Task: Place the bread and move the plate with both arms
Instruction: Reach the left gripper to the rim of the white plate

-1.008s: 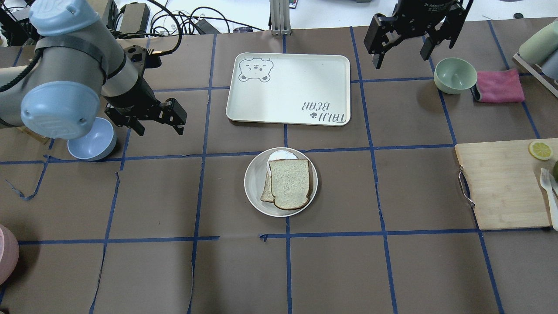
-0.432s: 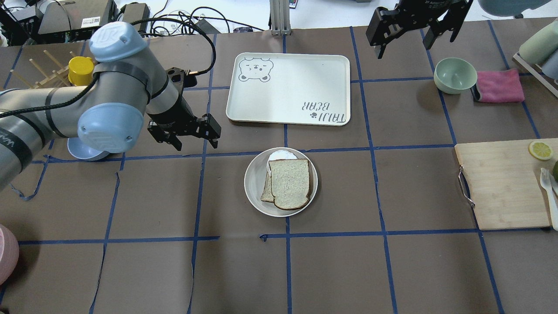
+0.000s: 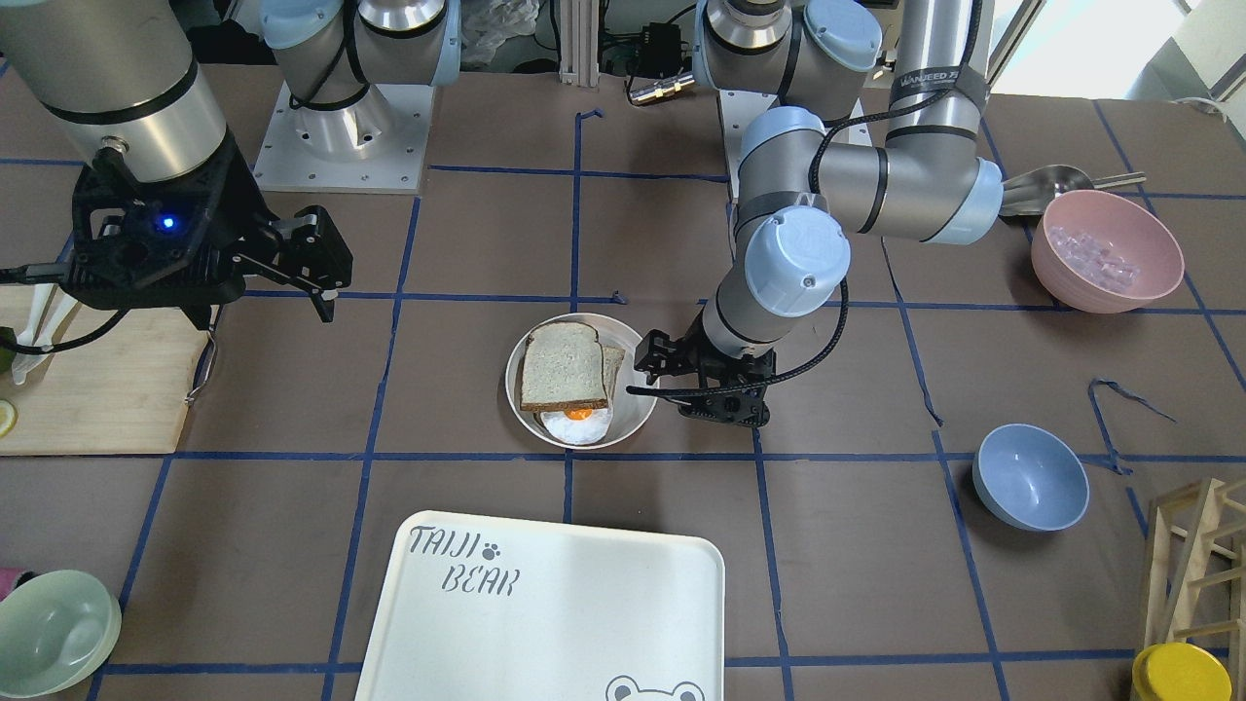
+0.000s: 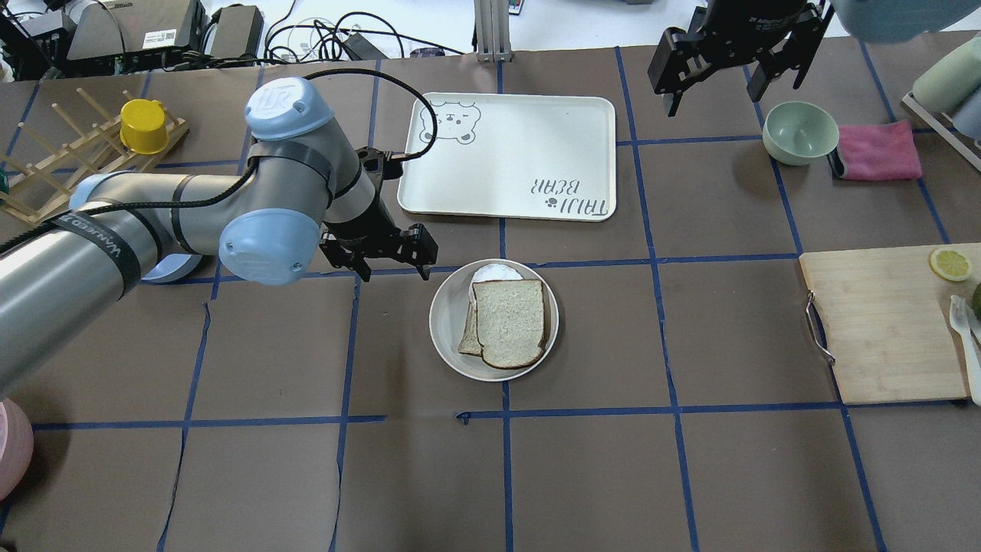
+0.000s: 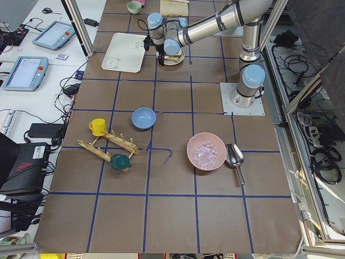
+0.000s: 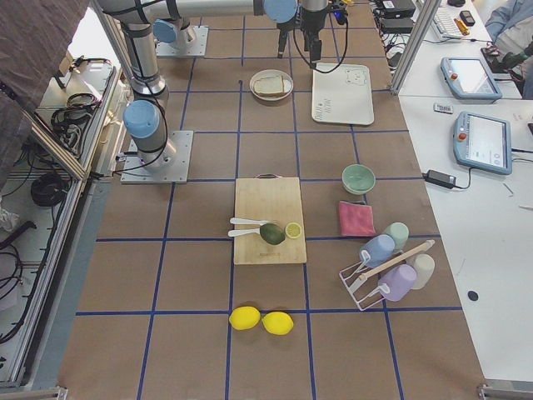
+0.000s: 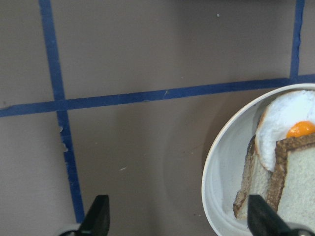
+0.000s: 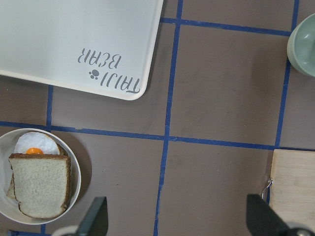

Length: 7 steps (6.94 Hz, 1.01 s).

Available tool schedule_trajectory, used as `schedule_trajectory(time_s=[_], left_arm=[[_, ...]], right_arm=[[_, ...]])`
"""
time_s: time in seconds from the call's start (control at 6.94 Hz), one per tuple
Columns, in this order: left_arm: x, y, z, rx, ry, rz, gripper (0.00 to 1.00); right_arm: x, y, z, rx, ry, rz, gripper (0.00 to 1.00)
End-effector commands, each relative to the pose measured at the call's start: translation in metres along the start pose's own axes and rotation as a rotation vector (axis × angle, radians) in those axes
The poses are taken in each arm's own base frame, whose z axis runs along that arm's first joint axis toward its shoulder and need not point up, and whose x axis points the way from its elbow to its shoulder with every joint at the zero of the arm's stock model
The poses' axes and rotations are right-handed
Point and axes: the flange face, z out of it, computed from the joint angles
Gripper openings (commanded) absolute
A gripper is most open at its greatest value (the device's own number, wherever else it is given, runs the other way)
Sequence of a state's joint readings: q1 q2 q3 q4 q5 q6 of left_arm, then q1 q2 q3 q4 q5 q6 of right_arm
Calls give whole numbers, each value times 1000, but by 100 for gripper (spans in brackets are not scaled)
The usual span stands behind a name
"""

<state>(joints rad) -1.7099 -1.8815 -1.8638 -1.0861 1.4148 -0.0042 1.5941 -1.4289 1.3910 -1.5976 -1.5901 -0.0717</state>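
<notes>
The bread (image 4: 510, 322), a slice with a dark brown crust, lies on top in the round cream plate (image 4: 444, 322). It covers a second slice and part of a fried egg (image 4: 497, 271). My left gripper (image 4: 391, 264) is open and empty, low over the table just beside the plate's far-left rim. In the left wrist view (image 7: 179, 219) the plate's rim (image 7: 216, 162) sits by one fingertip. My right gripper (image 4: 716, 84) is open and empty, high at the far right. Its wrist view shows the plate (image 8: 76, 167) and bread (image 8: 39, 187) far below.
The white TAIJI BEAR tray (image 4: 510, 157) lies just behind the plate. A green bowl (image 4: 799, 132) and pink cloth (image 4: 877, 151) sit far right, and a cutting board (image 4: 881, 322) right. A blue bowl (image 3: 1030, 477), a pink bowl (image 3: 1105, 248) and a rack with a yellow cup (image 4: 142, 126) are on the left.
My left arm has swung right and nearer, bringing its open gripper from beside the blue bowl to the plate's far-left edge. My right gripper has barely shifted.
</notes>
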Motion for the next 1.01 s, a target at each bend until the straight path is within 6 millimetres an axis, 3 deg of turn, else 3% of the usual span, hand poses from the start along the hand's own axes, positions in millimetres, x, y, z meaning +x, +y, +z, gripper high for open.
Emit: schedule_trajectory(time_s=[0.0, 0.58, 0.72, 0.86], left_arm=[[10, 6, 37, -2, -3, 28, 69], [12, 17, 59, -34, -5, 35, 67], [13, 15, 60, -25, -4, 35, 59], [13, 14, 62, -28, -4, 27, 28]], right_arm=[[-1, 9, -3, -7, 6, 8, 100], [-3, 12, -4, 7, -10, 9, 100], [-3, 12, -4, 5, -10, 2, 100], [-3, 12, -4, 4, -9, -2, 100]])
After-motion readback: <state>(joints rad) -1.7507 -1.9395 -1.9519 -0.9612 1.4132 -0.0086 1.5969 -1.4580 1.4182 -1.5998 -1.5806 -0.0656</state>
